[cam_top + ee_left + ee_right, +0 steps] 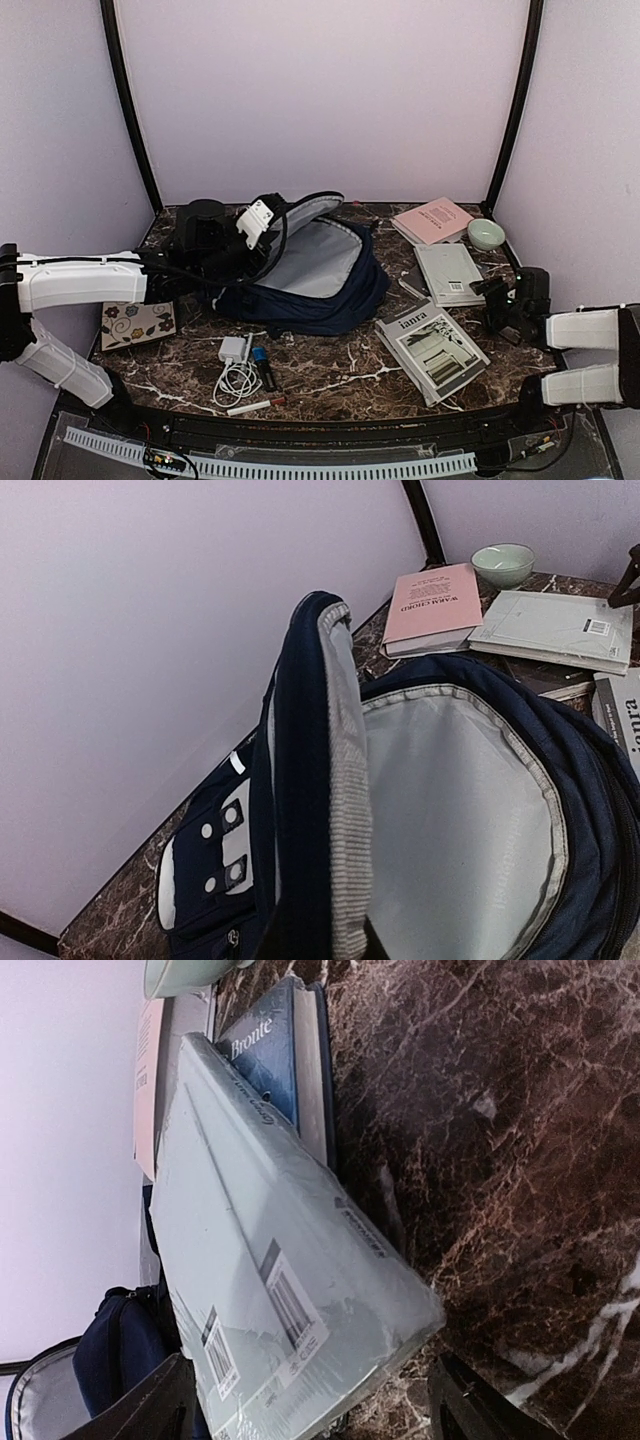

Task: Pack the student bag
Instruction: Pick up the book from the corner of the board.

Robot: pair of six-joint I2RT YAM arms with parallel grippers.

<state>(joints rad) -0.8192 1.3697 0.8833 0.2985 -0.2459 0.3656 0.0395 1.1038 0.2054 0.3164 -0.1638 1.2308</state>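
Observation:
The student bag [318, 275], dark navy with a pale grey lining, lies open in the middle of the table. My left gripper [258, 222] is shut on the edge of its raised flap [318, 780] and holds it up, so the lining [460, 820] shows. Over at the right, my right gripper [497, 292] stands open at the near corner of a plastic-wrapped pale grey book [260, 1290]. Its dark fingers [150, 1410] flank that corner, and the right one stays clear of it. The book's corner is tilted up off the marble.
A blue book marked Bronte [275, 1055] lies under the wrapped book. Behind are a pink book [432, 220] and a pale green bowl [486, 234]. A magazine [432, 348] lies front right. A charger with cable [236, 362], a pen [255, 405] and a floral card [138, 324] lie front left.

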